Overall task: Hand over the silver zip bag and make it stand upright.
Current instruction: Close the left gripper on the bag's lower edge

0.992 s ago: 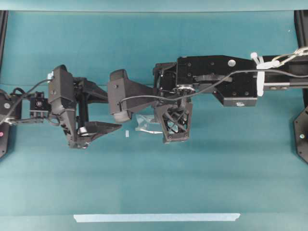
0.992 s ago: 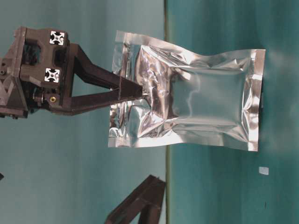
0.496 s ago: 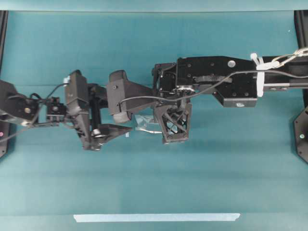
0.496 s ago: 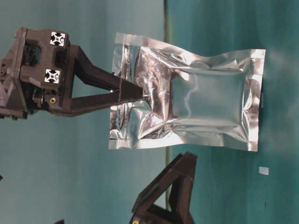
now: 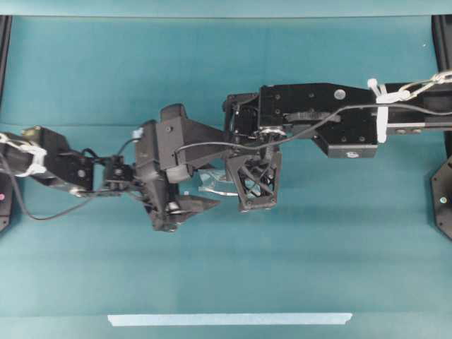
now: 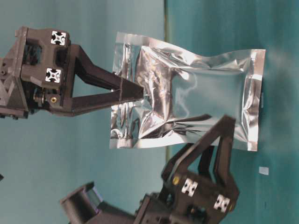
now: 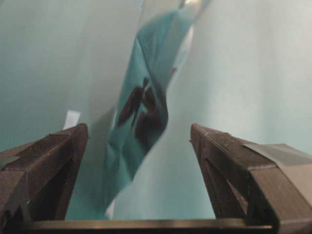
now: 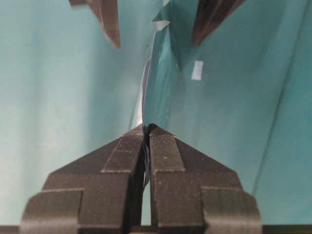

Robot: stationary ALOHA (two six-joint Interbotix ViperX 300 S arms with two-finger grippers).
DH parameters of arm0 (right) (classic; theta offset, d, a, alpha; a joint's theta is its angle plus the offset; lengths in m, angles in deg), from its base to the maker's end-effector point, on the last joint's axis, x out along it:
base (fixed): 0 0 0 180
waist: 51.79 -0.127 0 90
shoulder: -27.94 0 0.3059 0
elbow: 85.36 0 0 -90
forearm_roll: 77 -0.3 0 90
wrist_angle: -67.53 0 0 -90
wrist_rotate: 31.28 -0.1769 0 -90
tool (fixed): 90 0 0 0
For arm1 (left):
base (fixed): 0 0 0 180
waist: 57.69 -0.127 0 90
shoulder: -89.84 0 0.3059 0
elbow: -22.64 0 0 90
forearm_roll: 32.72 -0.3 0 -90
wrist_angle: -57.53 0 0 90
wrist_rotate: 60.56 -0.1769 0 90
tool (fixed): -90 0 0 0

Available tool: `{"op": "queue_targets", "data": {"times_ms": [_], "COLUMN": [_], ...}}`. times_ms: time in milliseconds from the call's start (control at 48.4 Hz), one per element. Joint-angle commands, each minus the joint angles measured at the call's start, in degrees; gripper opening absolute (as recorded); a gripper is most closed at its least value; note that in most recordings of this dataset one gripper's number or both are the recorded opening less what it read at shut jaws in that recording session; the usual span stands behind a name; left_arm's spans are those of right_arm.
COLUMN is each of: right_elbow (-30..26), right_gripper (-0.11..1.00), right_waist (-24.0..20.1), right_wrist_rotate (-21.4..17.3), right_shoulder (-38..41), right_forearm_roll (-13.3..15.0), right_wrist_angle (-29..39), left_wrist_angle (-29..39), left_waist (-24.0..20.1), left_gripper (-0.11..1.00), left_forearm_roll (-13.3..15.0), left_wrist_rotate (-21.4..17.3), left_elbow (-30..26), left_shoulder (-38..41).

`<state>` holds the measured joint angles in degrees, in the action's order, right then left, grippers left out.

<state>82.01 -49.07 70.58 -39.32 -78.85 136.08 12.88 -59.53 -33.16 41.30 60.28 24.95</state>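
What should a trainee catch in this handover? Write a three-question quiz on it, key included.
1. True or false: the right end effector is shut on the silver zip bag.
2. Pick one. The left end effector is: A) open, B) shut on the bag, C) out of every view.
3. Fill the gap: in the left wrist view, the bag passes ____ the left end effector's two fingers.

Key: 1 true; 2 A; 3 between.
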Motion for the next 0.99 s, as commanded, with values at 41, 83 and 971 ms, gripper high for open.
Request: {"op": "queue_targets", "data": {"times_ms": [41,83,971], "right_elbow": [-0.26,-0.18,0.70], "right_gripper": [0.03,0.03,0.03], "right_waist": [-0.18,-0.26,-0.44], "right_wrist_rotate": [0.26,0.18,-0.53], "right_shoulder": [-0.53,-0.53,-0.35], "right_forearm_roll": [0.09,0.09,0.09], "right_wrist_angle": [-0.26,-0.26,-1.67], "left_wrist_angle": [-0.18,-0.18,3.08], "left_waist": [-0.44,-0.79,-0.26], "left_gripper": [0.92,0.92,0.36], "left_forearm_roll": [0.00,0.00,0.00], "left_wrist_rotate": [0.00,0.00,-0.18], "left_elbow": [-2.72,-3.34,-5.71], "left_shoulder": [1.85,2.37,5.54]}}
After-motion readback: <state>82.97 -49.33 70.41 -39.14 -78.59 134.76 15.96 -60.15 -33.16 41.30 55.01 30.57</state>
